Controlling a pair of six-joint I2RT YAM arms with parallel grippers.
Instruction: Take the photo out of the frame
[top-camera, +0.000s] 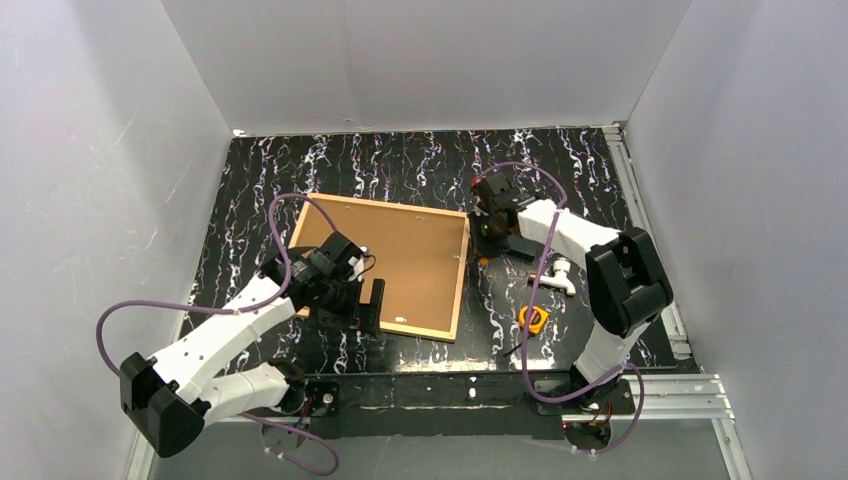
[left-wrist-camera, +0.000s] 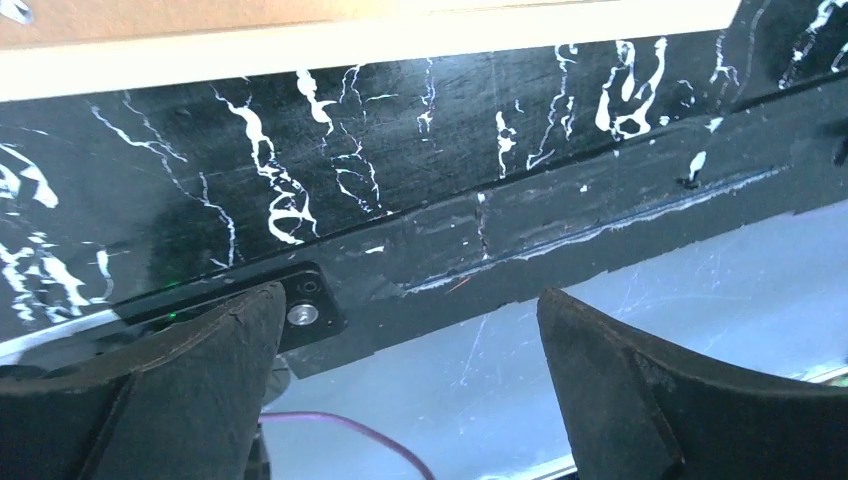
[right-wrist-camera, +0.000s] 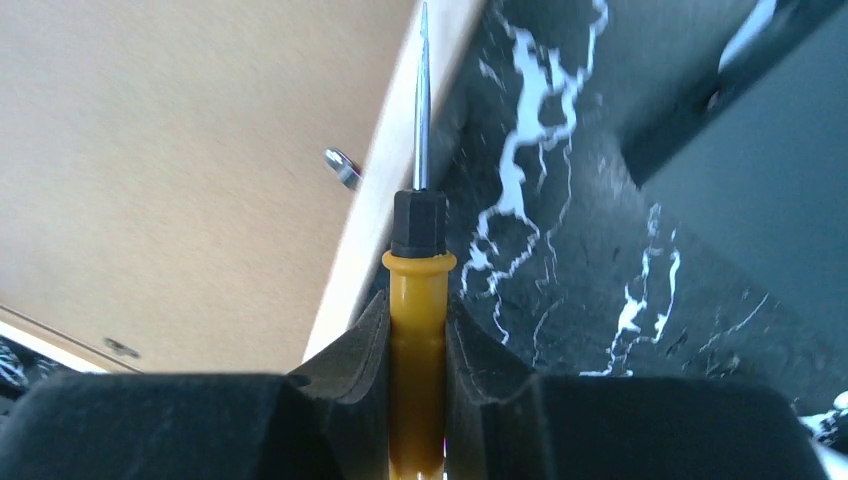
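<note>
The frame (top-camera: 461, 280) of thin light wood lies face down on the black marbled table. In it the photo (top-camera: 410, 260) shows only its brown backing; the printed side is hidden. My left gripper (top-camera: 348, 312) hangs over the frame's near left corner, open and empty; in the left wrist view its fingers (left-wrist-camera: 230, 370) stand wide apart past the frame's edge (left-wrist-camera: 400, 40). My right gripper (top-camera: 490, 240) sits at the frame's right edge, shut on a yellow-handled screwdriver (right-wrist-camera: 417, 330). The shaft points along the wood strip (right-wrist-camera: 375, 230), next to a small metal tab (right-wrist-camera: 342, 167).
The small black rectangle (top-camera: 374, 303) over the near edge of the backing is a finger of the left gripper. A yellow-and-black object (top-camera: 533, 318) and a white object (top-camera: 560, 272) lie on the table right of the frame. White walls enclose three sides.
</note>
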